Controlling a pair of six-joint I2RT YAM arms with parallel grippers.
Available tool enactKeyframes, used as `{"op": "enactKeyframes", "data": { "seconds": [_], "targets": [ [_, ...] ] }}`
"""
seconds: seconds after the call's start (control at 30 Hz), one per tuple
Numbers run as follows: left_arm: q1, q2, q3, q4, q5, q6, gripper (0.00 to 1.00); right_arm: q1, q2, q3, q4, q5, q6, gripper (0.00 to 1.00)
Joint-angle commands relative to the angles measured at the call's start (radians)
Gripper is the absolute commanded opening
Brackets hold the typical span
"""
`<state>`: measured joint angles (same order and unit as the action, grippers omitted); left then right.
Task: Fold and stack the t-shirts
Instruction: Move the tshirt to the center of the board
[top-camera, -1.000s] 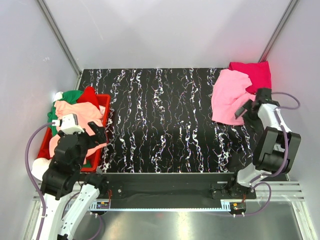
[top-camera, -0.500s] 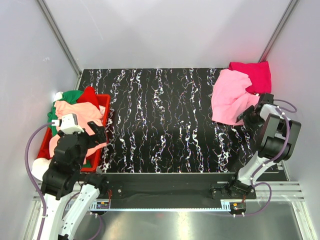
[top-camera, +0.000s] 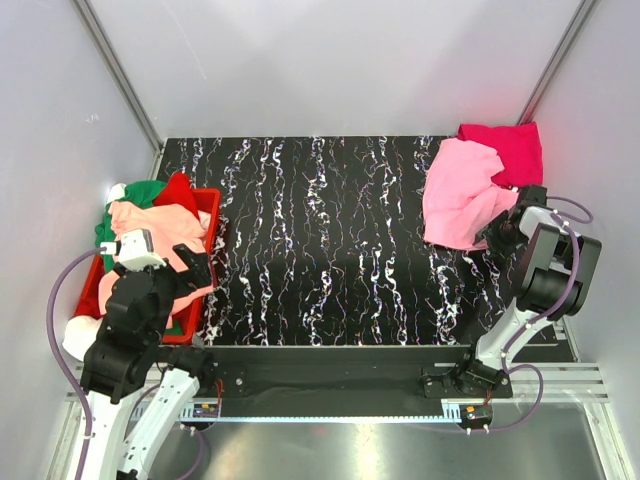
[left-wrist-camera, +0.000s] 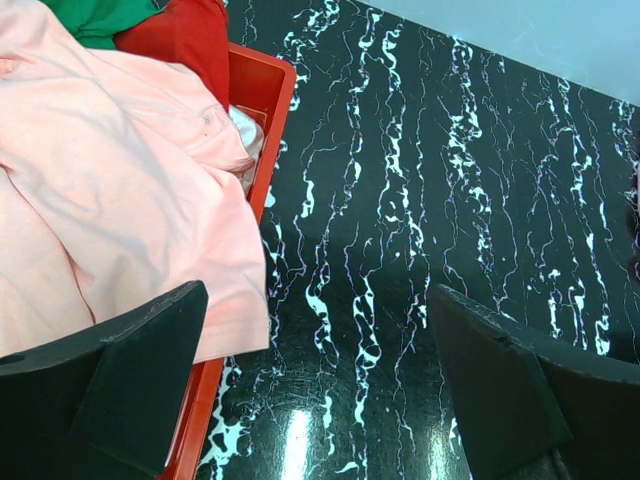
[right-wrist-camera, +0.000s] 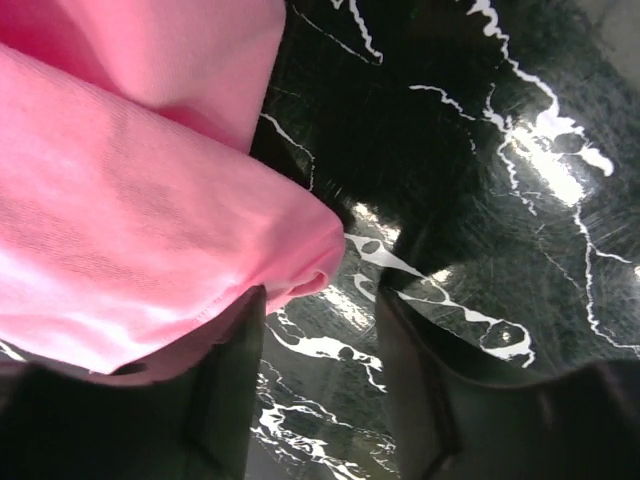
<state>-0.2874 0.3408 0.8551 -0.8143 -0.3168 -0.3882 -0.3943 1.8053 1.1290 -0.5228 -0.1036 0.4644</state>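
A light pink t-shirt (top-camera: 455, 195) lies crumpled at the table's right, overlapping a folded magenta t-shirt (top-camera: 510, 148) at the back right corner. My right gripper (top-camera: 497, 232) is low at the pink shirt's near right edge. In the right wrist view it (right-wrist-camera: 320, 370) is open, and a corner of the pink shirt (right-wrist-camera: 180, 230) lies between its fingertips. My left gripper (top-camera: 195, 268) hovers wide open and empty (left-wrist-camera: 320, 390) at the crate's right rim. The crate holds salmon (left-wrist-camera: 120, 200), red (left-wrist-camera: 185, 35) and green (left-wrist-camera: 95, 12) t-shirts.
The red plastic crate (top-camera: 212, 215) stands at the table's left edge, its right rim (left-wrist-camera: 268, 110) under my left gripper. White cloth (top-camera: 75, 335) hangs beside the crate. The black marbled table (top-camera: 330, 240) has grey walls on three sides.
My right arm has folded back and its gripper has dropped toward the pink shirt's near right edge. The left arm has hardly moved.
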Motion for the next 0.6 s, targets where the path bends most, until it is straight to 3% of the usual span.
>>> {"op": "enactKeyframes", "data": {
  "seconds": [0.0, 0.2, 0.33, 0.37, 0.43, 0.47, 0.57],
  "targets": [
    [0.005, -0.011, -0.008, 0.04, -0.002, 0.012, 0.99, 0.002, -0.018, 0.031, -0.006, 0.038, -0.01, 0.61],
    [0.005, -0.006, -0.008, 0.041, -0.001, 0.014, 0.99, -0.005, 0.022, 0.043, 0.007, 0.067, 0.002, 0.59],
    [0.005, 0.004, -0.007, 0.04, 0.002, 0.015, 0.99, -0.008, 0.066, 0.054, 0.032, 0.038, 0.016, 0.41],
    [0.005, 0.004, -0.008, 0.041, 0.004, 0.015, 0.99, -0.008, 0.077, 0.057, 0.036, 0.021, 0.016, 0.32],
    [0.005, 0.004, -0.008, 0.041, 0.004, 0.015, 0.99, -0.008, 0.097, 0.061, 0.044, 0.019, 0.013, 0.26],
    [0.005, 0.004, -0.01, 0.041, 0.004, 0.015, 0.99, -0.008, 0.103, 0.061, 0.049, 0.018, 0.014, 0.15],
    [0.005, 0.006, -0.008, 0.041, 0.005, 0.017, 0.99, -0.006, 0.111, 0.066, 0.06, -0.031, 0.022, 0.0]
  ]
}}
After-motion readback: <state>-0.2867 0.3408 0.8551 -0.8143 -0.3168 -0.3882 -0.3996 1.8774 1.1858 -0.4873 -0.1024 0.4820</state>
